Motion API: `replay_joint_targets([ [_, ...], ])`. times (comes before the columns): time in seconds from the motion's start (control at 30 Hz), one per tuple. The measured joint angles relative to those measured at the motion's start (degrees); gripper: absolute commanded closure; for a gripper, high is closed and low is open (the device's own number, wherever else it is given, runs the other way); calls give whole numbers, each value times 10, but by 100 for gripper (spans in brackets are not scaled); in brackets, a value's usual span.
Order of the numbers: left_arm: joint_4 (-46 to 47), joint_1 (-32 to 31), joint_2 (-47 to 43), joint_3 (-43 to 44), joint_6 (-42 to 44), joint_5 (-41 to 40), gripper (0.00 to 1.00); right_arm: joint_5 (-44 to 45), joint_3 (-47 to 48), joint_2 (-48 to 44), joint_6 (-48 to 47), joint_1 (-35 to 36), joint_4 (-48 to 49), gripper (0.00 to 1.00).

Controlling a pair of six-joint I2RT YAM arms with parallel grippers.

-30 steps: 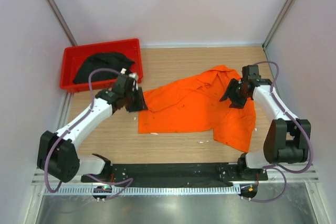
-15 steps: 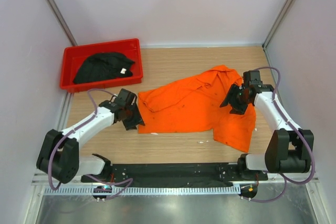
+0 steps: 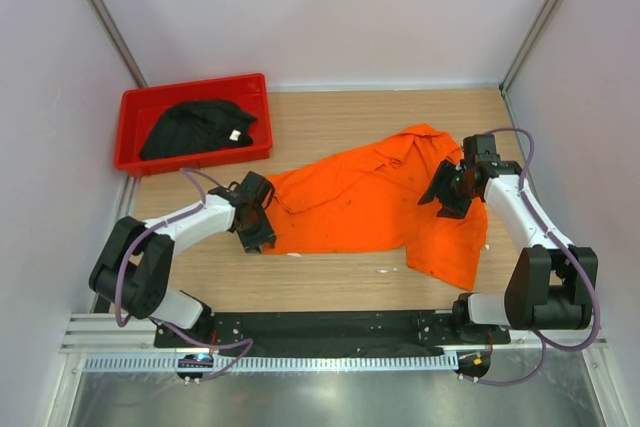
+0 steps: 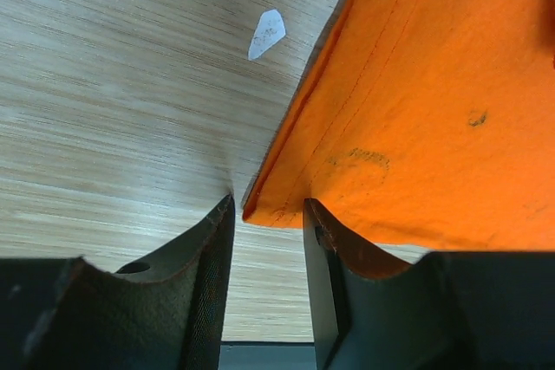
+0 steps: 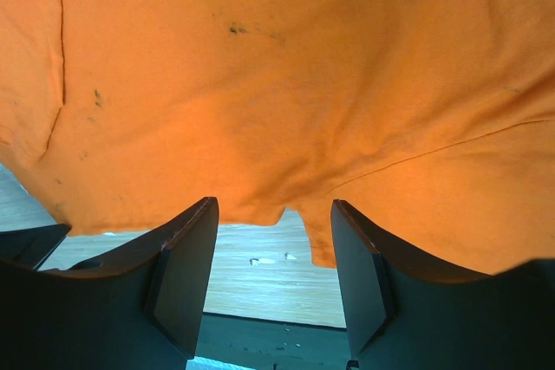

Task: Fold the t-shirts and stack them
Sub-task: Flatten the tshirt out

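orange t-shirt (image 3: 360,202) lies rumpled and open across the centre to right of the bench (image 3: 330,282). its lower-left corner is at the left jaws.

left wrist view: that hemmed corner sits in the gap between the two fingers (image 4: 208,283). left jaws are spread, not pinching. the cloth edge runs up and right from the gap, and the right-hand finger lies against the cloth. small white scrap (image 4: 266,34) sits on bare wood in the upper middle, apart from the cloth.

left arm (image 3: 190,219): low over the bench, forearm reaching right from the lower-left base, wrist tipped down at the shirt corner.

right wrist view: right jaws are spread wide with nothing clamped between them. orange cloth fills the upper frame just past the fingertips (image 5: 195,214), its edge crossing the gap. can't tell if the tips touch it.

right arm (image 3: 520,212): runs up and left from the lower-right base, wrist bent left over the shirt's right side.

black t-shirt (image 3: 195,127) is bunched in the red bin (image 3: 190,84) at upper left, white tag (image 3: 235,134) showing, well apart from both jaws.
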Motion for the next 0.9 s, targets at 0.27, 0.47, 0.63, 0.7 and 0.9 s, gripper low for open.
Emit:
replay_joint_targets([
  [0.27, -7, 0, 10, 7, -11, -4, 72, 0, 0, 0, 0, 0, 0, 39],
  [0.47, -9, 0, 10, 7, -18, -6, 100, 1, 0, 0, 2, 0, -3, 39],
  [0.63, -9, 3, 10, 7, -19, -11, 100, 4, 0, 1, 4, 0, -3, 39],
  [0.7, -9, 11, 10, 7, -13, -13, 100, 13, 0, 4, 9, 0, -3, 40],
  [0.9, -24, 66, -10, 24, 24, -49, 100, 47, 0, 38, 20, 0, -1, 51],
])
